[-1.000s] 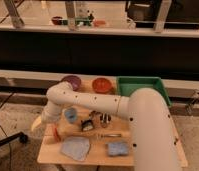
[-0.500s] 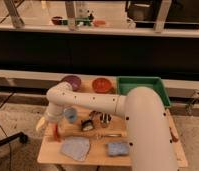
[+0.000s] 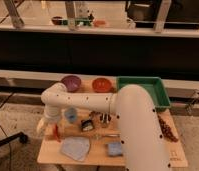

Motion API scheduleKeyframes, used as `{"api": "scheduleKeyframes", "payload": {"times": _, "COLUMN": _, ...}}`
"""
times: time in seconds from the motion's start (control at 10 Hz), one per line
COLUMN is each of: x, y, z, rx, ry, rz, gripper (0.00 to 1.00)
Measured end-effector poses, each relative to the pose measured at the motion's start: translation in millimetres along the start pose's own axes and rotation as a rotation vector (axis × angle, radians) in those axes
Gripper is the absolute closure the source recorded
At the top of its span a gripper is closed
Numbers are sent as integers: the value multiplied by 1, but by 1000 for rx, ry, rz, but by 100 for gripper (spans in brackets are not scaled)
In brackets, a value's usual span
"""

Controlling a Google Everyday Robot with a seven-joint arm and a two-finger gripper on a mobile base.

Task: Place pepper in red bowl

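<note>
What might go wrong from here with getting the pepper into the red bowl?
The pepper lies near the edge of the table, beside the open hand; a clumsy grasp may nudge it off. The blue cup stands between pepper and red bowl, so a low carry might knock it. The purple bowl sits beside the red one; a drop could land there.

- Arm's white elbow bend (image 3: 54,95) has slid a bit to the left vs. a sec ago; it now sits in front of the purple bowl (image 3: 71,82).
- Forearm hangs steeper from that bend than before.
- Gripper (image 3: 43,125) has dropped slightly lower, approx. at the front-left edge of the table (image 3: 99,156), just left of the pepper (image 3: 56,131).
</note>
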State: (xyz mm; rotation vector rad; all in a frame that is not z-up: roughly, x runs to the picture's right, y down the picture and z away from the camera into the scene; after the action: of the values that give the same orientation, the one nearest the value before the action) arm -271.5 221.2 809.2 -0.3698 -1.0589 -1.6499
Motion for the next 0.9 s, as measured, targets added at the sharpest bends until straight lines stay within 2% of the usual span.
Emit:
{"api": "scheduleKeyframes", "payload": {"times": 0.5, "x": 6, "y": 3, "z": 6, "rx": -27, "ry": -9, "rz": 4, "gripper": 20}}
{"api": "scheduleKeyframes", "payload": {"times": 0.6, "x": 6, "y": 5, "z": 5, "rx": -29, "ry": -9, "rz": 5, "gripper": 24}}
{"api": "scheduleKeyframes", "payload": {"times": 0.9, "x": 7, "y": 10, "z": 2, "rx": -34, "ry": -4, "rz": 10, "gripper": 54}}
